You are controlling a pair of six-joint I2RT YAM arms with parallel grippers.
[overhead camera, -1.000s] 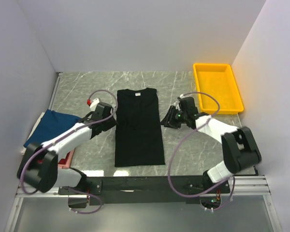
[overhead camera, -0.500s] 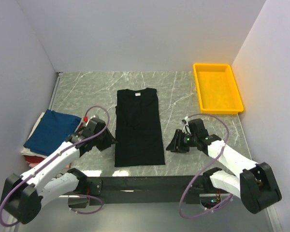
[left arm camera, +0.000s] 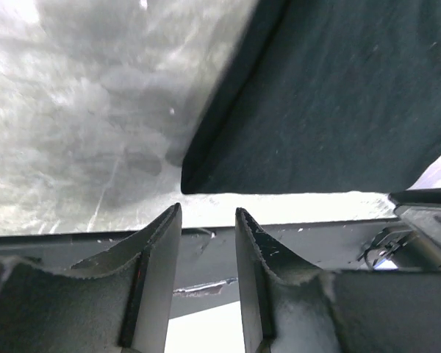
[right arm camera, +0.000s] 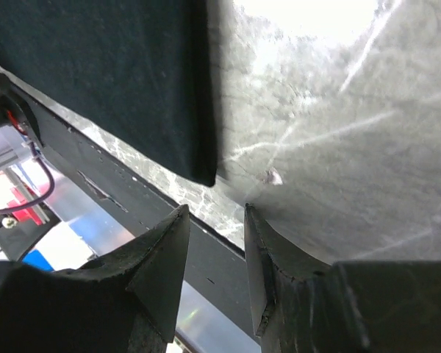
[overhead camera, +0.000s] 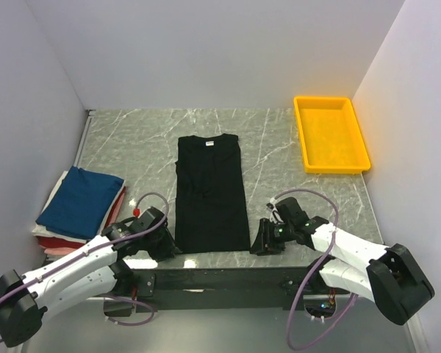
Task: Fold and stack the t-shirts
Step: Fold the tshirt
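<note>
Black cloth lies flat on the grey veined counter: the black t-shirt is folded into a long narrow panel, with its collar at the end farthest from both end effectors and its hem at the end nearest them. The left end effector sits low at the hem's left corner. Its wrist view shows its fingers parted by a narrow gap with nothing between them, so it is released, and the shirt's corner lies just ahead of the tips. The right end effector mirrors it at the hem's right corner. Its fingers are likewise apart and empty, with the cloth corner just beyond the gap and the counter's near edge under the tips. Neither end effector grasps the shirt. Well out to the left of the left end effector is a folded stack, with the navy-blue t-shirt on top, the red t-shirt under it and the pink t-shirt showing at the bottom edge. Far ahead of the right end effector and a little to its right, the yellow tray rests at the counter's back corner, well apart from the black shirt.
</note>
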